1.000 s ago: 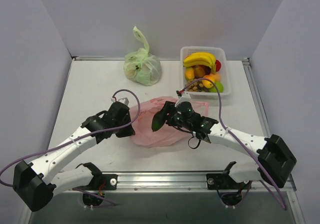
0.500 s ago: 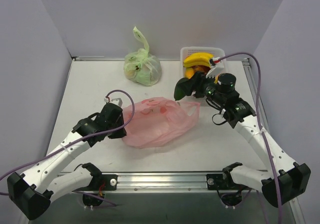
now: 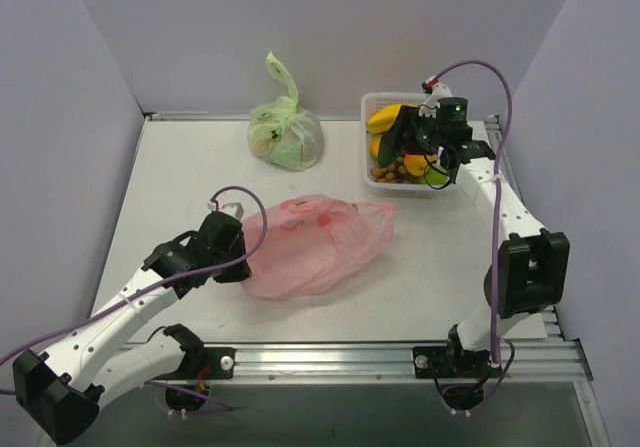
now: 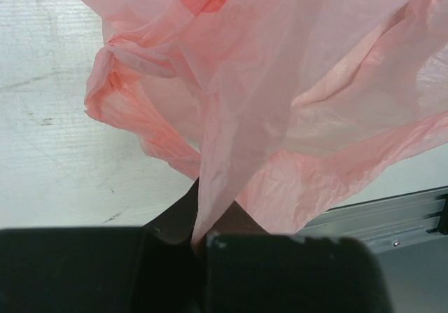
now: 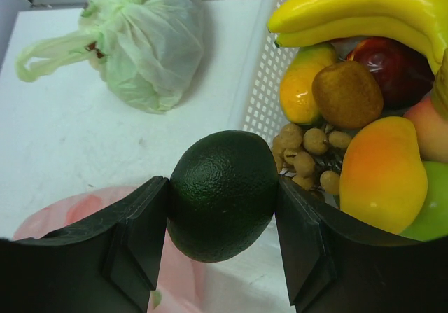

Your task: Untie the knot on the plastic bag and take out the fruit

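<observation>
The pink plastic bag [image 3: 320, 249] lies slack in the middle of the table, its handle loop [image 3: 377, 212] loose at the right; no knot shows. My left gripper [image 3: 242, 264] is shut on a fold of the bag's left edge, which also shows in the left wrist view [image 4: 280, 103], with the jaws [image 4: 199, 239] pinching the plastic. My right gripper [image 3: 394, 147] is shut on a dark green fruit [image 5: 222, 194] and holds it above the near left rim of the white basket [image 5: 262, 82]. Reddish shapes show faintly inside the bag [image 3: 322, 219].
The white basket [image 3: 447, 179] at the back right holds bananas [image 3: 392, 117], a mango [image 5: 383, 173], a red apple [image 5: 392, 68] and small brown fruits [image 5: 308, 148]. A tied pale green bag [image 3: 285, 132] stands at the back centre, also in the right wrist view [image 5: 150, 40].
My right arm has carried the dark green fruit from over the pink bag back and right to the basket. The bag has shifted slightly left. My left gripper keeps its hold.
</observation>
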